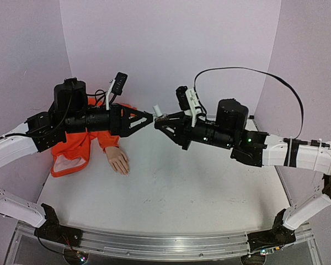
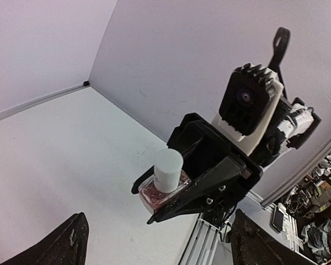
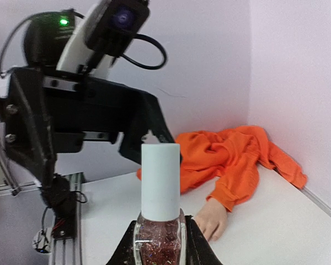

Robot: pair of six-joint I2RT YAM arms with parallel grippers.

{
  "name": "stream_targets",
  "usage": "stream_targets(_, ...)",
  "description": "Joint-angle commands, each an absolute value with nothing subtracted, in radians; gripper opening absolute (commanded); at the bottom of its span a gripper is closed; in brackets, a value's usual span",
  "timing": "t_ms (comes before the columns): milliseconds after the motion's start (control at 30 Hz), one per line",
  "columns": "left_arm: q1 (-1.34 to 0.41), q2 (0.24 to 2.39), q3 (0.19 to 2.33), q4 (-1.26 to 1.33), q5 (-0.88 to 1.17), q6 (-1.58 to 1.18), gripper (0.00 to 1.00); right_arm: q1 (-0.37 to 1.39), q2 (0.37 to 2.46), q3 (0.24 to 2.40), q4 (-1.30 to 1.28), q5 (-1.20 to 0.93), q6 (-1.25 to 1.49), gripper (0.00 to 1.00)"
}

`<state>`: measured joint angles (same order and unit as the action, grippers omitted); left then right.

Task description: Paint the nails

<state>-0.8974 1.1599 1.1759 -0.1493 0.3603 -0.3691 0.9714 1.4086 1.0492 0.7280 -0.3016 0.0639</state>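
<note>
Cap on, no painting begun

The right gripper clamps the polish bottle above the bench's far middle, white cap on. The left gripper faces it, fingers spread. The mannequin hand lies left of the bench's middle, its nails too small to judge. Both wrist views show the reddish polish.

We find the flesh-coloured mannequin hand and its orange fabric sleeve left on the white table, the small glass bottle above its middle, in the right gripper.
</note>
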Motion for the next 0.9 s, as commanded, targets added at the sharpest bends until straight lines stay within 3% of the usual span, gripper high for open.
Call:
stream_targets(0, -0.894, 1.178, 1.242, -0.213, 0.229, -0.425, 0.87, 1.049, 1.464, 1.137, 0.742, 0.05, 0.033, 0.0)
stream_targets(200, -0.894, 1.18, 1.244, -0.227, 0.177, -0.43, 0.76, 1.12, 1.55, 1.227, 0.702, 0.136, -0.016, 0.0)
stream_targets(600, -0.894, 1.187, 1.252, -0.238, 0.181, -0.402, 0.22, 1.171, 1.622, 1.297, 0.701, 0.192, -0.05, 0.0)
stream_targets(733, -0.894, 1.2, 1.256, -0.236, 0.258, -0.374, 0.09, 1.172, 1.621, 1.292, 0.719, 0.166, -0.042, 0.0)
stream_targets(867, -0.894, 1.232, 1.282, -0.234, 0.431, -0.319, 0.03, 1.172, 1.576, 1.246, 0.768, 0.111, -0.035, 0.0)
